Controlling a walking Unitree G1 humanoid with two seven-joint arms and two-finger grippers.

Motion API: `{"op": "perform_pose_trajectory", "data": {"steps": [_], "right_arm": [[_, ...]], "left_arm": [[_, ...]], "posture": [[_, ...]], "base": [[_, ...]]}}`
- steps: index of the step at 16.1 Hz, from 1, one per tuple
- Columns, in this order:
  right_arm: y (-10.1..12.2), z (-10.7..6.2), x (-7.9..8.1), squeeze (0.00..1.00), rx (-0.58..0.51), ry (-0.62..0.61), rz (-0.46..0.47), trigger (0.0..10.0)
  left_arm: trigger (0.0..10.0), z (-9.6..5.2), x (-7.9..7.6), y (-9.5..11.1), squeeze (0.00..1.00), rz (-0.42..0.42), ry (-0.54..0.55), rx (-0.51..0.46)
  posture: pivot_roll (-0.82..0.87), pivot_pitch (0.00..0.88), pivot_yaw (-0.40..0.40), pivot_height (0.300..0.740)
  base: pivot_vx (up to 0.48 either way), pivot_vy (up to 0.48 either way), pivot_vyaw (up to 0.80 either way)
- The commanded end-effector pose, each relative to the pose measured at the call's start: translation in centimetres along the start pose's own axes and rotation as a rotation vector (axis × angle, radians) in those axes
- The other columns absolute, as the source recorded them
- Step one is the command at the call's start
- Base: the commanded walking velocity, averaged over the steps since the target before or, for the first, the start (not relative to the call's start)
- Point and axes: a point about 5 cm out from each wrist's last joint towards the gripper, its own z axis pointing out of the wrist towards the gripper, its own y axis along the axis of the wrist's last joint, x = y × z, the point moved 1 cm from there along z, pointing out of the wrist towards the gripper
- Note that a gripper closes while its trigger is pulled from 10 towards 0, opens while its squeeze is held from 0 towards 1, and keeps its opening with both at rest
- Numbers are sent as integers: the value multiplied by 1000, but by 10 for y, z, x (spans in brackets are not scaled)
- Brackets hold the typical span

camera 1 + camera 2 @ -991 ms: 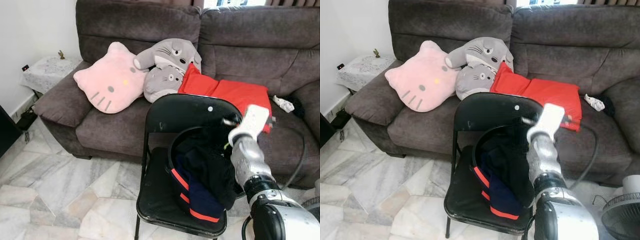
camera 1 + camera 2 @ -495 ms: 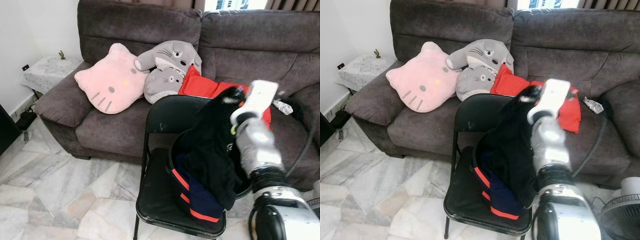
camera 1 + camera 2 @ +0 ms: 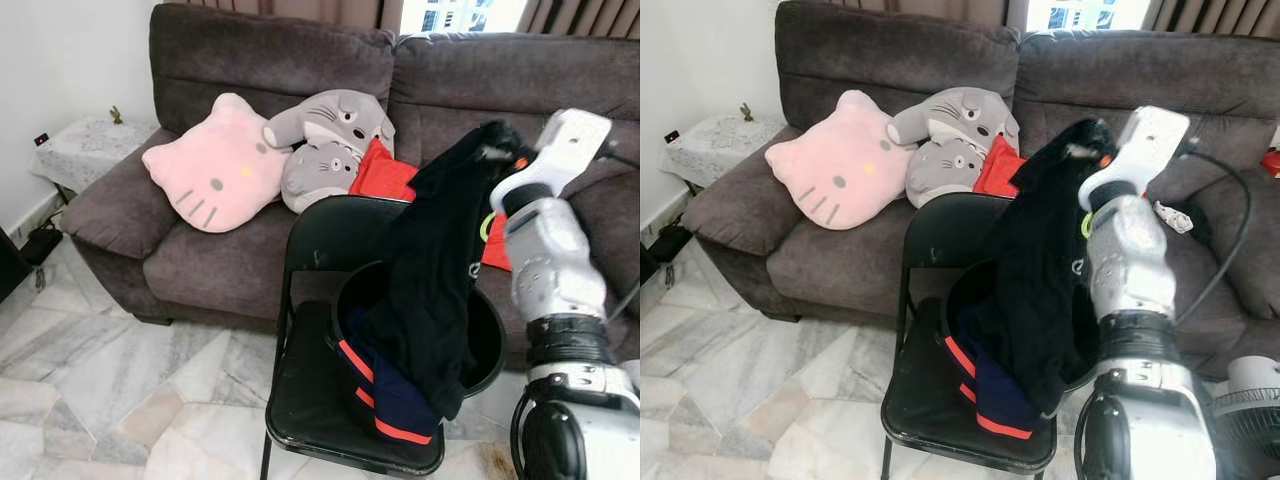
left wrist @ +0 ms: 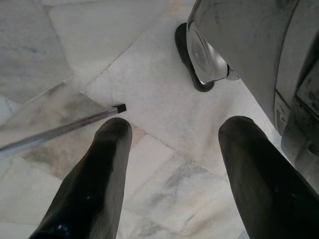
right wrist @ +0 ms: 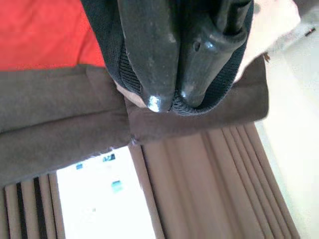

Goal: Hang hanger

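Note:
My right gripper [image 3: 497, 143] is raised above the chair, level with the sofa back, and is shut on the top of a black garment [image 3: 435, 270]. In the right wrist view its fingertips [image 5: 155, 102] press together with the dark knit collar [image 5: 107, 55] pinched between them. The garment hangs down from the gripper into a round black basket [image 3: 490, 340] on the seat of a black folding chair [image 3: 335, 230]. A navy piece with red stripes [image 3: 385, 400] spills over the basket's front. No hanger can be made out. My left gripper [image 4: 172, 164] hangs open over the marble floor.
A dark grey sofa [image 3: 230, 250] stands behind the chair with a pink cat cushion [image 3: 205, 170], a grey plush [image 3: 325, 135] and a red cloth [image 3: 385, 175]. A small side table [image 3: 75, 145] is at far left. A fan [image 3: 1252, 385] stands at lower right.
My right gripper has risen from the basket's rim to sofa-back height, pulling the black garment up with it. The view has tilted up a little.

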Motion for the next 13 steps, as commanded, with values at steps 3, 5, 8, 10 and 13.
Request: {"op": "perform_pose_trajectory", "data": {"steps": [3, 5, 8, 10, 13], "right_arm": [[6, -9, 41, 0, 66, 311, -95, 0], [-6, -20, 48, 0, 121, 403, -142, 0], [-25, -40, 45, 0, 221, 486, -280, 0], [-26, -47, 31, 0, 259, 452, -348, 0], [-19, -49, 12, 0, 284, 375, -399, 0]], "left_arm": [[10000, -2, -1, -9, 0, -21, 4, 30], [10000, -2, -2, -9, 0, -23, 4, 31], [10000, -2, -2, -9, 0, -21, 1, 34], [10000, -2, -2, -10, 0, -20, -1, 36], [10000, -2, -2, -9, 0, -20, -1, 34]], "posture": [[-16, 0, -12, 740], [-17, 0, -12, 740], [-24, 0, -11, 740], [-32, 0, -11, 740], [-42, 3, -9, 740]], "base": [[0, 0, 0], [0, 0, 0], [0, 0, 0], [0, 0, 0], [0, 0, 0]]}}
